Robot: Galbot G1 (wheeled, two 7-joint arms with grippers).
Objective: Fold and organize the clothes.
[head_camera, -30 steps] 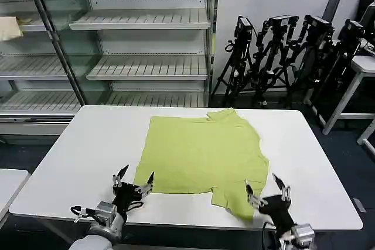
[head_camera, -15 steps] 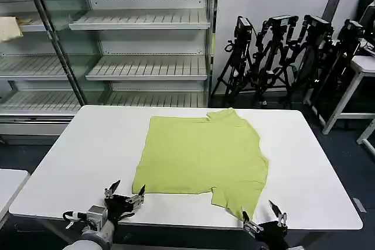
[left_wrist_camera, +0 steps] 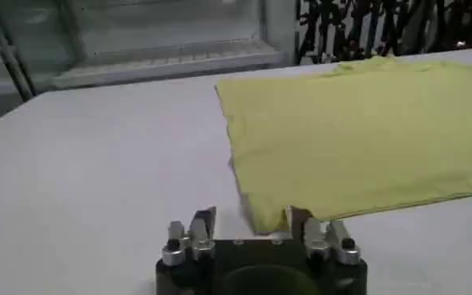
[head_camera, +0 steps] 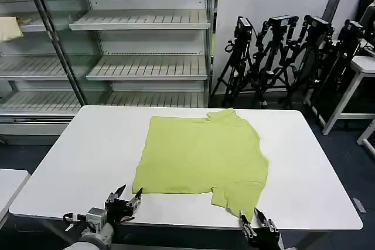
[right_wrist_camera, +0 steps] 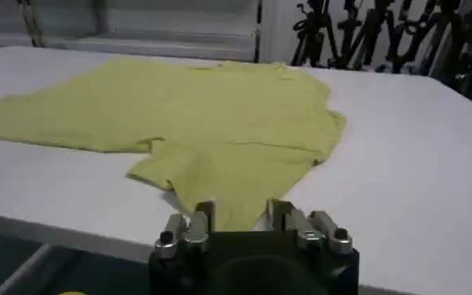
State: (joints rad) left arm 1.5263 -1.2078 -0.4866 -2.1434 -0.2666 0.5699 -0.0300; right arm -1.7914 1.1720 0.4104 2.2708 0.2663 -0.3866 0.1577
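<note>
The clothes are one lime short-sleeved shirt (head_camera: 202, 155) lying flat on the white table (head_camera: 88, 144), collar toward the far edge. One sleeve sticks out toward the front edge on the right. My left gripper (head_camera: 128, 197) is open at the front edge, just short of the shirt's front left corner. In the left wrist view that shirt (left_wrist_camera: 356, 136) corner lies between the tips of the left gripper (left_wrist_camera: 252, 220), untouched. My right gripper (head_camera: 253, 222) is open low at the front edge, beside the sleeve tip. The right wrist view has the shirt (right_wrist_camera: 219, 120) ahead of the right gripper (right_wrist_camera: 240, 212).
Glass-fronted shelves (head_camera: 140, 65) stand behind the table, with a pale cream cloth (head_camera: 9, 27) on one at far left. Black tripods (head_camera: 281, 57) crowd the back right. A small white table (head_camera: 357, 80) is at the right, another table corner (head_camera: 9, 182) at the left.
Both grippers have drawn back and down toward the table's front edge. The right one sank the most and shifted slightly left. The shirt has not moved.
</note>
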